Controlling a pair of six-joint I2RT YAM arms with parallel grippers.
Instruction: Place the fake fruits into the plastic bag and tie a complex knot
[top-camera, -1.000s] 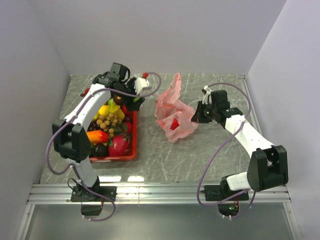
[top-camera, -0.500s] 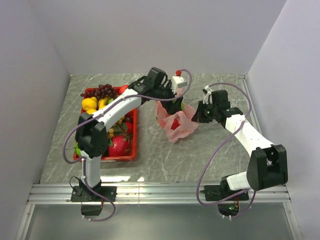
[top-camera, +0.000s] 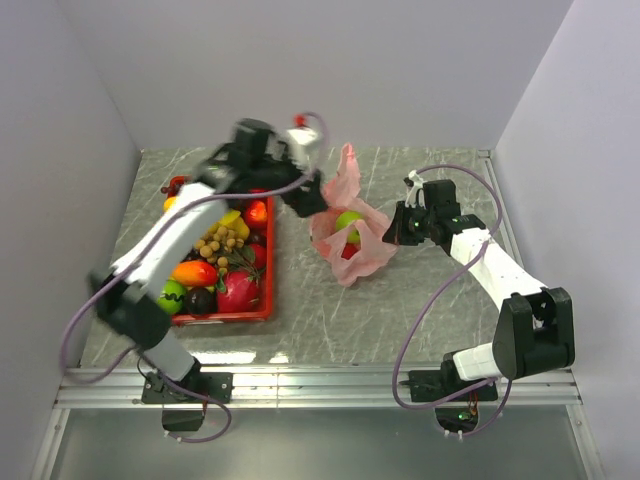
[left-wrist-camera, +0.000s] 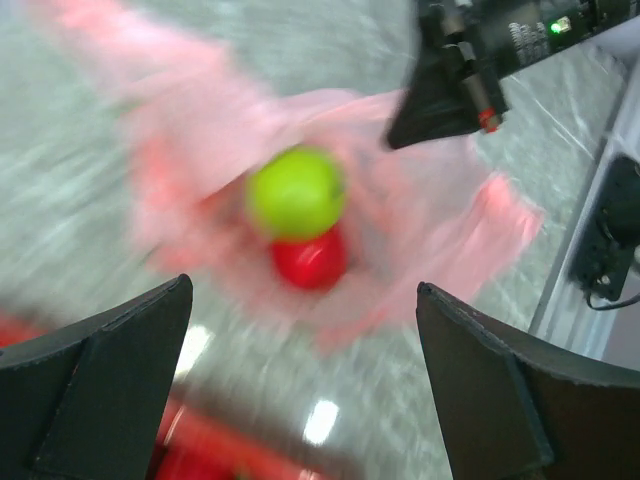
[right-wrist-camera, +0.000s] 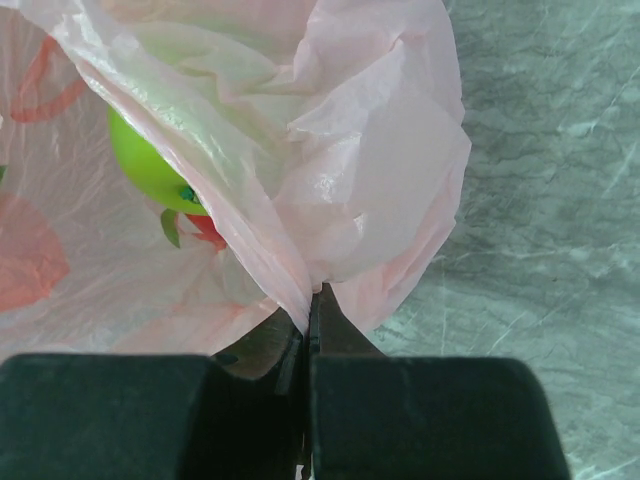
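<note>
Green apple (top-camera: 347, 221) just landed on a red fruit (left-wrist-camera: 310, 262) in the plastic bag (top-camera: 352, 258) mid-counter (top-camera: 420, 320), so left tool (left-wrist-camera: 302, 300) is spread empty, right tool (right-wrist-camera: 310, 300) pinches the rim, and the tray (top-camera: 262, 312) has plenty left.

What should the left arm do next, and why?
Probably move the open left gripper over the red tray for another fruit: the green apple sits in the plastic bag, the right gripper pinches its rim, and fruits remain there.
</note>
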